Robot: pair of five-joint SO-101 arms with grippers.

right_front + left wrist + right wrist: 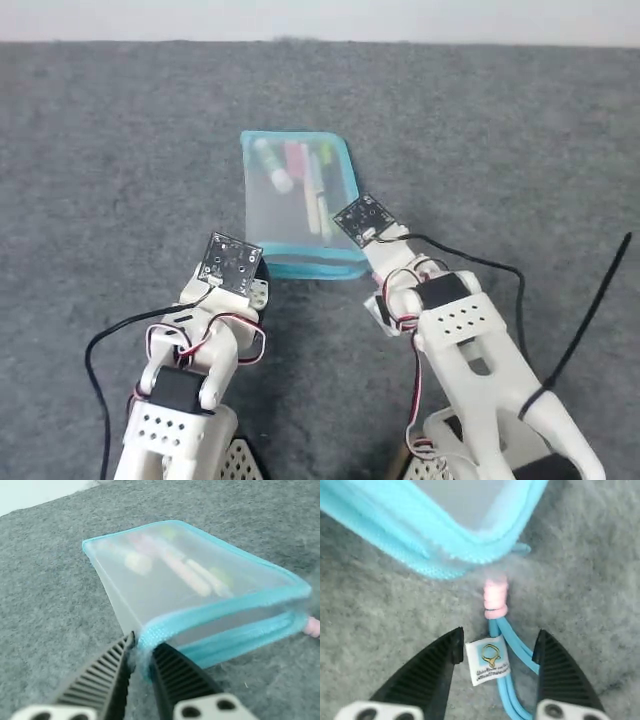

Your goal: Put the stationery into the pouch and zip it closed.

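A clear pouch (300,205) with a teal zipper edge lies on the grey carpet with its near edge held up, with pens and markers (305,180) inside. My left gripper (142,649) is shut on the pouch's (190,580) near left teal corner; in the high view it (256,268) sits under its camera board. At the near right corner my right gripper (497,640) stands open. Between its fingers lie the zipper pull's blue cord (507,690) and white tag (489,661), untouched. The pull's pink bead (496,597) rests just off the pouch's edge (445,535). The high view places this gripper (364,240) over that corner.
Grey carpet (120,150) covers the table all round the pouch. Black cables (590,310) trail beside both arm bases near the front edge. A pale wall strip (320,18) runs along the far side.
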